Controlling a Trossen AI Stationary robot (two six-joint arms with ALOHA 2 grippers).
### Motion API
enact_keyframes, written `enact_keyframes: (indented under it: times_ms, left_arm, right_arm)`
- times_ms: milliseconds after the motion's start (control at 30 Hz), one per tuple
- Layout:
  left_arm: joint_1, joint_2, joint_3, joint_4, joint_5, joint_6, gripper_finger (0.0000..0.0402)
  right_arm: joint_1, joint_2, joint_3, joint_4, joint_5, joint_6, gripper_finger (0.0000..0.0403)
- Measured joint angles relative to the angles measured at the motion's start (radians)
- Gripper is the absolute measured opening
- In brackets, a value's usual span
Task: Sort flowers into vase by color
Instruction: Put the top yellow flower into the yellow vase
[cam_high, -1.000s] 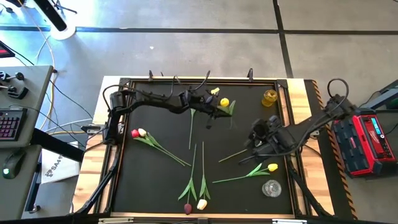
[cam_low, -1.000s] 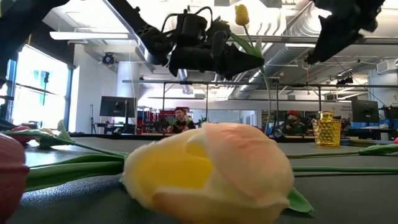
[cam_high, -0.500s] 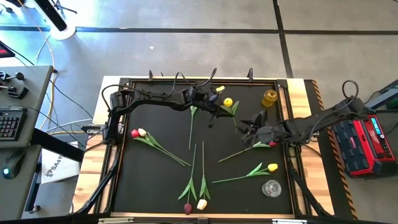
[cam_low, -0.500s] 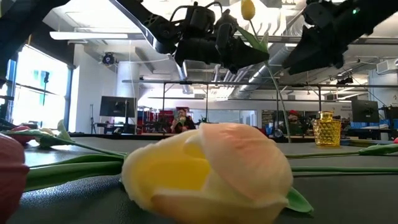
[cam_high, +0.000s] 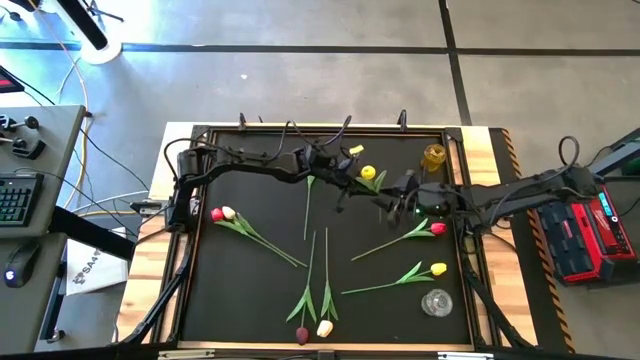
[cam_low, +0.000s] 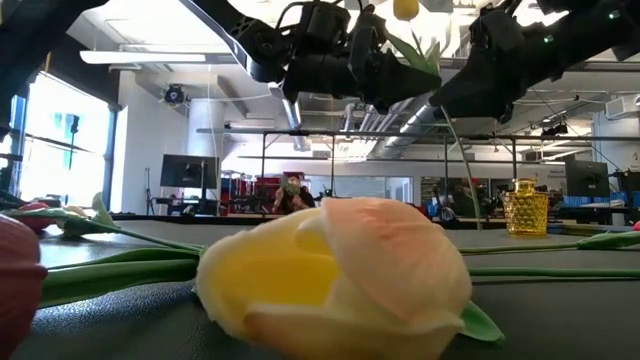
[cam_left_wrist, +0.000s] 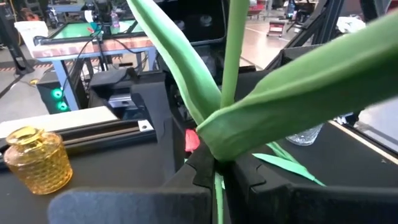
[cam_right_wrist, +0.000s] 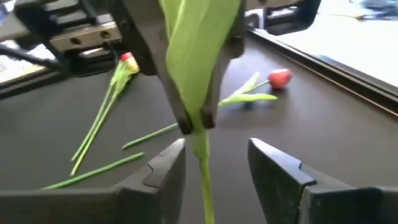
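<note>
My left gripper (cam_high: 345, 180) is over the mat's far middle, shut on a yellow tulip (cam_high: 368, 172) whose head (cam_low: 405, 8) points up and whose stem (cam_low: 458, 150) hangs down. My right gripper (cam_right_wrist: 214, 165) is open and level, just right of the left one (cam_high: 397, 195). Its fingers stand on either side of the hanging stem (cam_right_wrist: 203, 168) without touching it. On the mat lie a red tulip (cam_high: 437, 229), a yellow one (cam_high: 438, 268), a red and white pair (cam_high: 222, 213), and maroon and cream ones (cam_high: 312, 330). My left gripper pinches the yellow tulip's stem between its two fingers just below the base of the leaves (cam_left_wrist: 217, 171). The fingers come level from the table's left and lie across the stem. The flower is lifted clear and roughly upright, leaves (cam_left_wrist: 186, 68) above the fingers, bare stem below.
A yellow glass vase (cam_high: 434, 156) stands at the mat's far right, a clear glass vase (cam_high: 436, 302) at its near right. The cream tulip (cam_low: 330, 270) lies right in front of the low camera. Wooden table edges (cam_high: 490, 230) frame the black mat.
My right gripper has swung from the mat's right middle toward the far left, up to the left gripper, uncovering the red tulip on the mat. It now brackets the hanging stem. My left gripper has carried the yellow tulip slightly rightward and upward.
</note>
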Motion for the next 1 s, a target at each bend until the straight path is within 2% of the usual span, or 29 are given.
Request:
enact_keyframes:
  times_ms: [333,667,867,1000]
  left_arm:
    - [0.000,0.000,0.000,-0.063,-0.001,-0.016,0.0003]
    - [0.000,-0.001,0.000,-0.062,-0.005,-0.017,0.0003]
    - [-0.001,-0.001,0.000,-0.054,-0.005,-0.024,0.0007]
    - [-0.007,-0.001,0.000,-0.029,-0.015,-0.050,0.0043]
  right_arm:
    - [-0.033,0.000,0.000,0.010,-0.107,-0.005,0.0099]
    - [-0.041,0.000,0.000,0.014,-0.112,-0.001,0.0021]
    - [-0.041,0.000,0.000,0.014,-0.112,0.003,0.0003]
    - [-0.040,0.000,0.000,0.019,-0.102,0.031,0.0002]
